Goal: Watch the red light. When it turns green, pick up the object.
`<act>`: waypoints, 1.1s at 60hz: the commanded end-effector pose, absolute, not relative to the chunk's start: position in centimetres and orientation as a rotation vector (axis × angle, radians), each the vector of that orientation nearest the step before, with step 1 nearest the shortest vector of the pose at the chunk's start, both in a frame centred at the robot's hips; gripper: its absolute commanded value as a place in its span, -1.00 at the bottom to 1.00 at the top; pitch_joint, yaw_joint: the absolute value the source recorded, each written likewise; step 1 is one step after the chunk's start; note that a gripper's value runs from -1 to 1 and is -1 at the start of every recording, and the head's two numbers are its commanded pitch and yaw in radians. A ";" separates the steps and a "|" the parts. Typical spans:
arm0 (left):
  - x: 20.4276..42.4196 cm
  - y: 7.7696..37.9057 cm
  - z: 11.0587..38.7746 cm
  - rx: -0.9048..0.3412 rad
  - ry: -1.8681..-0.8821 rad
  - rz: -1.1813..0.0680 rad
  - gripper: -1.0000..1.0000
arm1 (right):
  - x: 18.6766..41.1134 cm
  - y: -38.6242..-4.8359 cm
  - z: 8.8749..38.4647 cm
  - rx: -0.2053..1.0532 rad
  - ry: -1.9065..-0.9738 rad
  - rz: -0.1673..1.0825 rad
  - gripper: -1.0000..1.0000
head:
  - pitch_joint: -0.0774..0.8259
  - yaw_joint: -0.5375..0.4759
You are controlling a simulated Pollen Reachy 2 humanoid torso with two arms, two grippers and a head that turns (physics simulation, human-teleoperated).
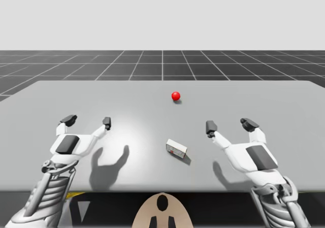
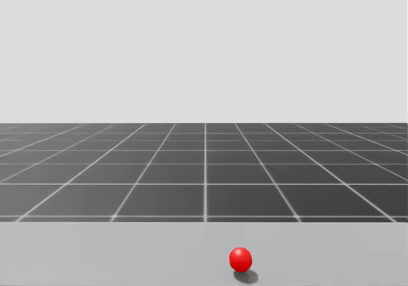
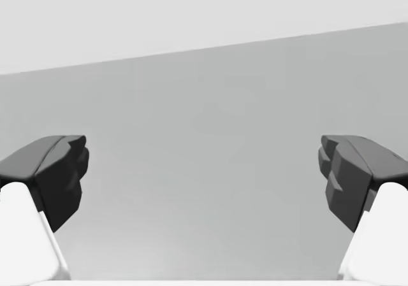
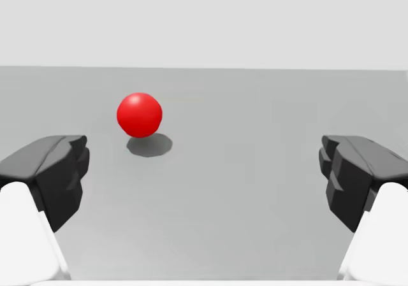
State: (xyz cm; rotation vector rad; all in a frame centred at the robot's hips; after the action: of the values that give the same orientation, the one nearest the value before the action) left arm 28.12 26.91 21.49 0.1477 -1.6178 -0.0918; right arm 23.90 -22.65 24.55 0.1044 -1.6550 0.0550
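Light (image 1: 175, 95) red, on the table's (image 1: 284, 101) far middle; small white box (image 1: 176, 148) lies flat, red-marked, print illegible; well apart from the light, edges and grippers; my left gripper (image 1: 87, 120) and my right gripper (image 1: 230, 125) both spread wide, holding nothing.

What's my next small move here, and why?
Probably none yet: hold both arms where they are. The light is red, not green, so leave the box alone. The right gripper is open and nearer the box, so it seems the one to use afterwards.
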 end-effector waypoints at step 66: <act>27.6 27.7 21.3 0.153 -1.580 -0.068 -1.00 | 22.7 -21.6 24.2 0.081 -1.587 -0.024 -1.00 | 0.17 -0.12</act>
State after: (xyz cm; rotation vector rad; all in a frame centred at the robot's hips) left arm 27.64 27.74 21.32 0.1531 -1.5806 -0.0677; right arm 22.80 -21.90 24.29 0.0668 -1.5911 -0.0045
